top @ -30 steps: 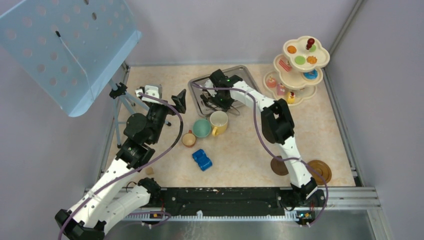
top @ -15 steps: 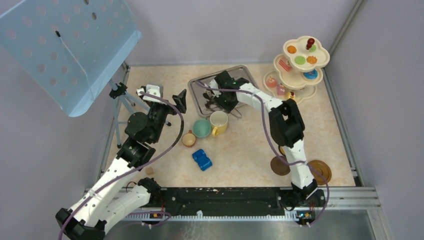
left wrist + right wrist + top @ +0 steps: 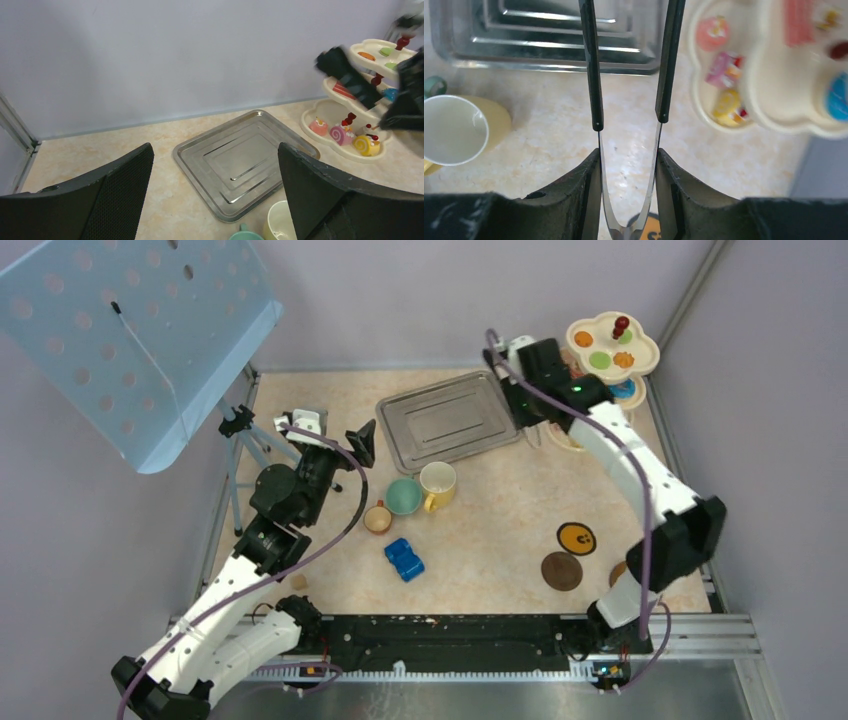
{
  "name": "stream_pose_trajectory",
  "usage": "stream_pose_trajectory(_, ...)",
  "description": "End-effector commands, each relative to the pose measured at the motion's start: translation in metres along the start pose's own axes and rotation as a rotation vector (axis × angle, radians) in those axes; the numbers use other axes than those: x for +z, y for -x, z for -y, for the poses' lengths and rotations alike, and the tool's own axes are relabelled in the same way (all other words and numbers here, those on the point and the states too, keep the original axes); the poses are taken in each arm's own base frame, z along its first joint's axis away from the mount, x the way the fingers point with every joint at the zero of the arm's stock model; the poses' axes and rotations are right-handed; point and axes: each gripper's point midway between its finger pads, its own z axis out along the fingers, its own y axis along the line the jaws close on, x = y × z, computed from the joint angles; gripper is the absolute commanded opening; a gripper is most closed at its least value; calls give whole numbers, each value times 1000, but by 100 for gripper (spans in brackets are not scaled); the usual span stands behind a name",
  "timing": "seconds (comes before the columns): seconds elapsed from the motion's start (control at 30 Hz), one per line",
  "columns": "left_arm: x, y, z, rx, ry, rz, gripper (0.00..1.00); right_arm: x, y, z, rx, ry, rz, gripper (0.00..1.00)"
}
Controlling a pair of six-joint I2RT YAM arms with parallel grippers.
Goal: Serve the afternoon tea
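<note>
While right hand point(image 3: 628, 162) grips tongs point(image 3: 593, 75), left hand point(image 3: 215, 170) gapes.

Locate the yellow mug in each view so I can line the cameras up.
Top external: yellow mug mid-table, just on the near side of the metal tray.
Left wrist: at the bottom edge, below the tray, cut off by the frame.
Right wrist: at the left edge, below the tray's corner, white inside showing.
Shared landmark: the cream tiered stand, right of the tray in all three views.
</note>
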Motion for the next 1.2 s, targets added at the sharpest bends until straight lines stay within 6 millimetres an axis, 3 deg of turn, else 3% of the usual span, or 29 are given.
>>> stream_pose_trajectory(0.0,0,17,6,-47,-23,43,99,-95,-14,78,249,-235,78,0)
stream_pose_trajectory(0.2,2,9,11,-40,-31,26,99,-141,-59,140,395,-432,17,0)
stream_pose_trajectory(0.33,2,7,17,-41,-49,20,99,-153,-82,177,499,-519,-45,0)
stream_pose_trajectory(0.5,2,6,22,-44,-64,17,99,-142,-82,201,581,-463,-38,0)
stream_pose_trajectory(0.63,2,4,24,-43,-70,12,99,-125,-68,211,590,-405,-28,0)
stream_pose_trajectory(0.83,2,6,21,-33,-55,15,99,-106,-62,225,617,-372,-61,0)
stream_pose_trajectory(1.17,3,5,21,-28,-54,13,99,-95,-53,234,650,-351,-96,13)
